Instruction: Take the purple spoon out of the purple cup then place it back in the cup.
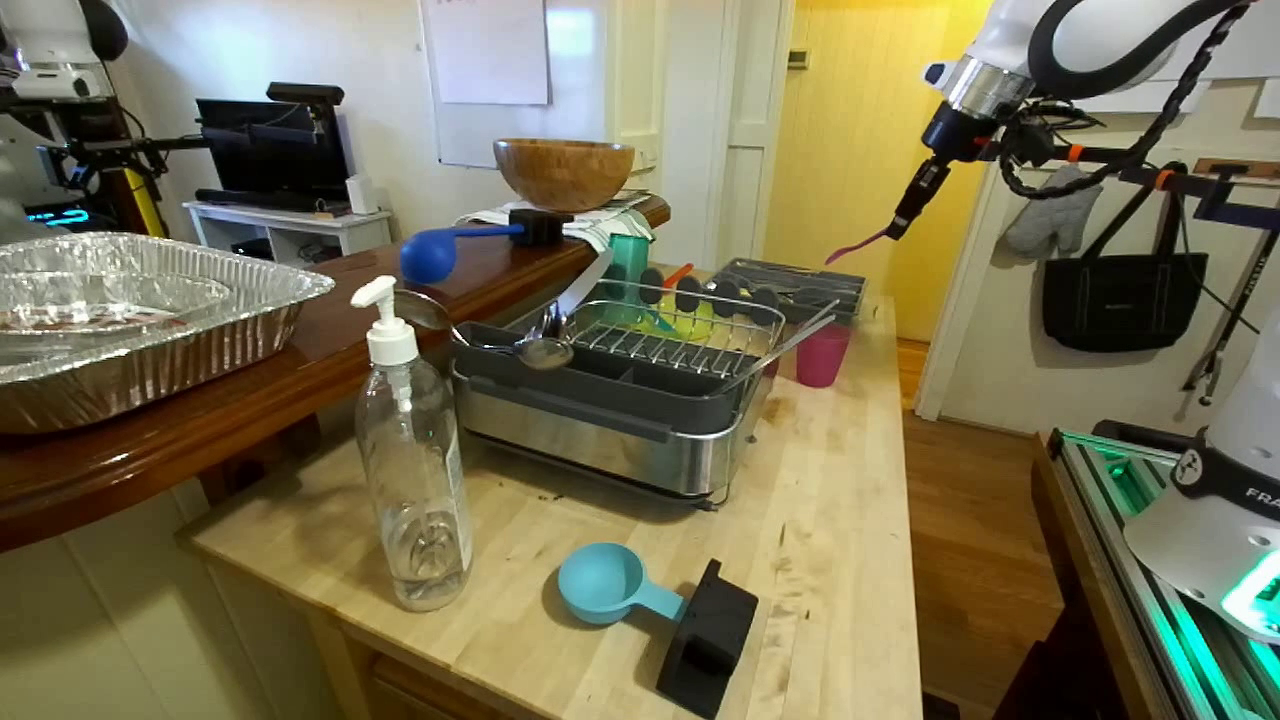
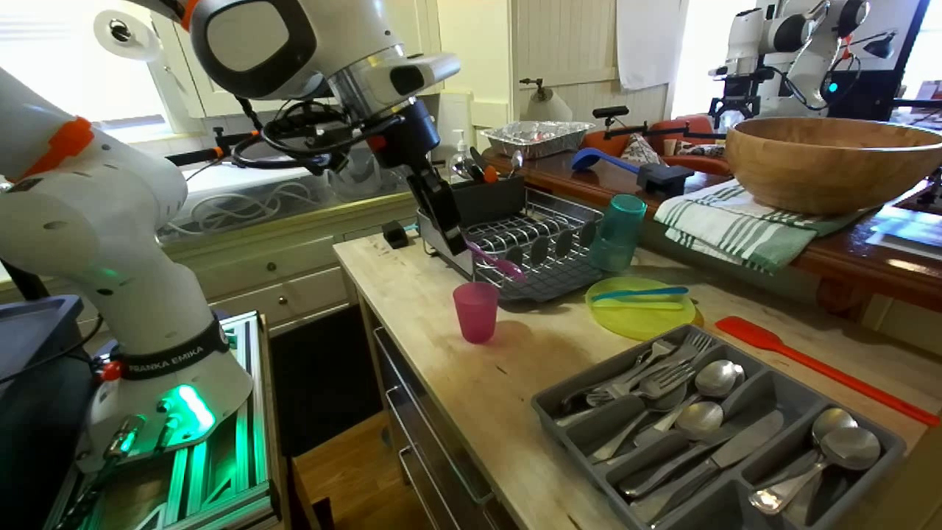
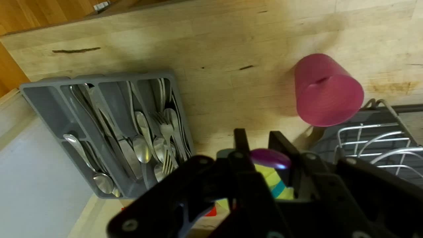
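Evidently the removal was done: the purple spoon (image 2: 503, 265) was out of the purple cup (image 2: 477, 313), and putting it back looked like the step in hand. Left to right through the middle of an exterior view, the Robotiq gripper (image 2: 458, 246) hung with its fingers pinched together on the spoon's thin handle, the cup stood upright on the wooden tabletop (image 2: 478, 383) a little lower, and the spoon's broad end slanted down to the right, apart from the rim. The next move, as I judged it, called for bringing that broad end over the mouth, steepening the spoon, then lowering and letting go; a brush against the rim could have tipped so light-looking a cup.

In the wrist view, the tabletop's edge crossed the upper left, with floor (image 3: 39, 11) beyond. The grey cutlery tray (image 3: 49, 102) stood at the left of the frame. Between tray and cup lay a stretch of wood that seemed the roomiest way in. At the right, the wire dish rack (image 3: 373, 142) sat just beside the cup, touching or not I couldn't tell, and its prongs might have caught a low pass.
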Available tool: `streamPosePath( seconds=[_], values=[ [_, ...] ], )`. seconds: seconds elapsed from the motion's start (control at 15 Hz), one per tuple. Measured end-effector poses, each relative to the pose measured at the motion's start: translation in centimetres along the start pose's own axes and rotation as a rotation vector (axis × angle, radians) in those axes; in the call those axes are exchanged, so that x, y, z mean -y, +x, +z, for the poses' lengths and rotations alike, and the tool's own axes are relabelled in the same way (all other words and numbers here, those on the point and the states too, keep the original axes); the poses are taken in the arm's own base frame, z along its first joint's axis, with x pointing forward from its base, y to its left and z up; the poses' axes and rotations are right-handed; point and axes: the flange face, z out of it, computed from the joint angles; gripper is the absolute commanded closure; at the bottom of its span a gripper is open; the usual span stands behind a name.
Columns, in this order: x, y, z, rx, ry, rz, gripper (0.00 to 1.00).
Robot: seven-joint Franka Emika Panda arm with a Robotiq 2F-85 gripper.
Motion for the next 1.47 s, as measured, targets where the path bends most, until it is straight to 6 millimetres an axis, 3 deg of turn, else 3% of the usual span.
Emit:
streamPosePath(
  seconds=[0.4,0.8,1.0,1.47],
  values=[
    [-3.0,-1.2,3.4,0.021,-0.001,0.031,0.94],
    [-4.2,-2.1,6.2,0.041,0.012,0.053,0.94],
    [-3.7,-1.9,7.7,0.044,0.038,0.057,0.94],
    [-0.3,-0.8,11.8,0.040,0.089,0.031,0.94]
  ],
)
